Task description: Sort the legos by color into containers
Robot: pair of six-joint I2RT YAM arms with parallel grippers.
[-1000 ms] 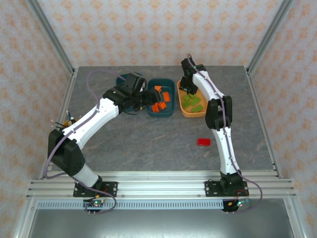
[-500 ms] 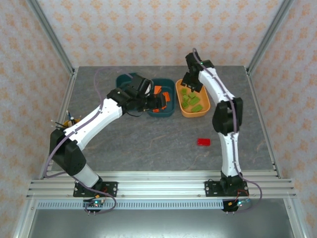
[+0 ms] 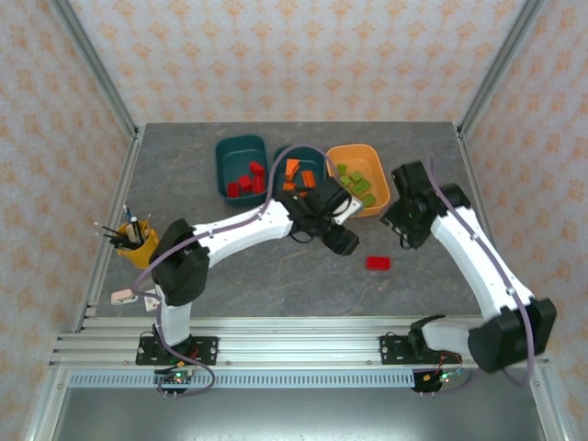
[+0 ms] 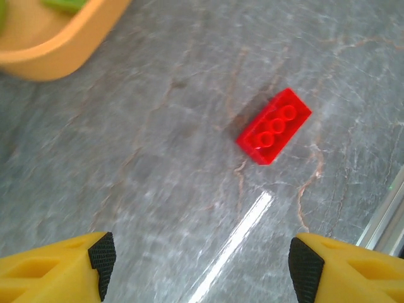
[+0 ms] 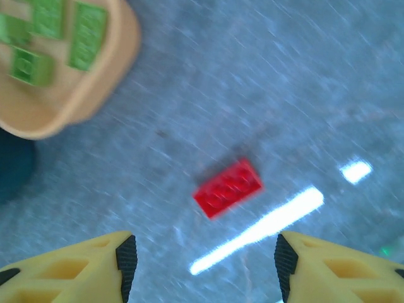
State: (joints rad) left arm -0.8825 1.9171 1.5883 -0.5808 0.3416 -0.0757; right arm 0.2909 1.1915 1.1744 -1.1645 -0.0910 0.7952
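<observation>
Final pickup, by the look of it: finds one red lego [image 3: 377,263] loose on the table [image 3: 276,266], at six o'clock from the orange tub [image 3: 356,152]. Holds the left gripper [image 3: 342,242] at its ten o'clock and the right gripper [image 3: 401,227] at one o'clock, both spread wide and empty. Calls next for straddling it, closing, then carrying toward ten o'clock to the teal tub [image 3: 221,165] of reds.

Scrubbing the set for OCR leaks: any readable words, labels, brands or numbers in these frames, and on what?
No readable text anywhere.
red brick: studs look blank in the left wrist view; any embossing is too small to tell.
orange tub, pen cup: no lettering can be made out.
</observation>
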